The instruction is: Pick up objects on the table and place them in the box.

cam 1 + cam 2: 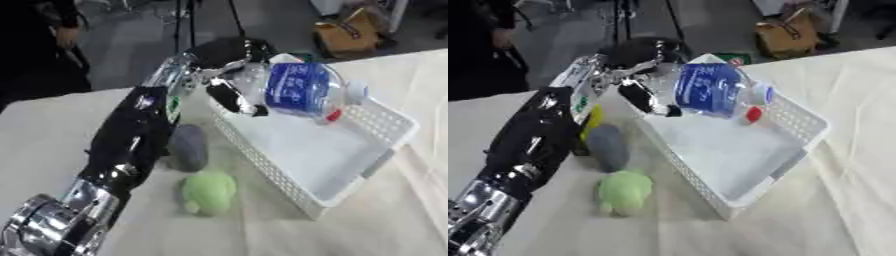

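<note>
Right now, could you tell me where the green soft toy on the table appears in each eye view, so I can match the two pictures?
Left eye view: the green soft toy lies low, left of centre.
Right eye view: it sits further left, at about the same height.
Shared landmark: in both it lies just below the grey object, left of the white basket.

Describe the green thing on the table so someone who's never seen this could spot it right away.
Find the white basket on the cream cloth. Just off its near-left wall lie two soft lumps. The green toy is the nearer one, pale green and rounded, while its neighbour is grey.
</note>
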